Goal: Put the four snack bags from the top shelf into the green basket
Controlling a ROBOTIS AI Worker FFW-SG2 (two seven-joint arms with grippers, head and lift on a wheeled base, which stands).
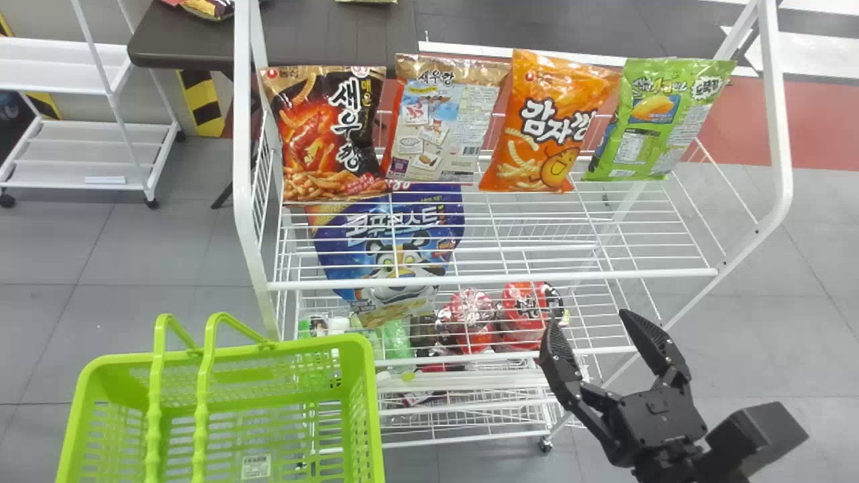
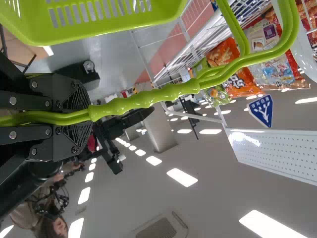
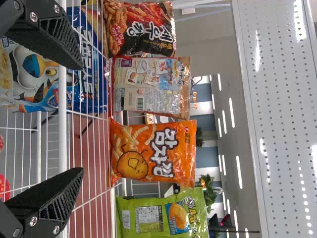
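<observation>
The left gripper (image 2: 81, 115) grips the handles (image 2: 143, 99) of the green basket (image 1: 302, 345); rightward on the top shelf (image 1: 604, 275) stand the black shrimp-snack bag (image 1: 329, 134), the back-turned snack bag (image 1: 446, 121) close beside it, the orange potato-stick bag (image 1: 553, 121) and the green snack bag (image 1: 658, 121), probably light, slippery, crushable, best pinched mid-body; the spread, empty right gripper (image 1: 588, 318) must clear the front rail (image 1: 496, 278)

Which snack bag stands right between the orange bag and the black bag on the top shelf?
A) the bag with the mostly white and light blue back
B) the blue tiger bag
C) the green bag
A: that bag stands with the black bag on one side and the orange bag on the other.
</observation>
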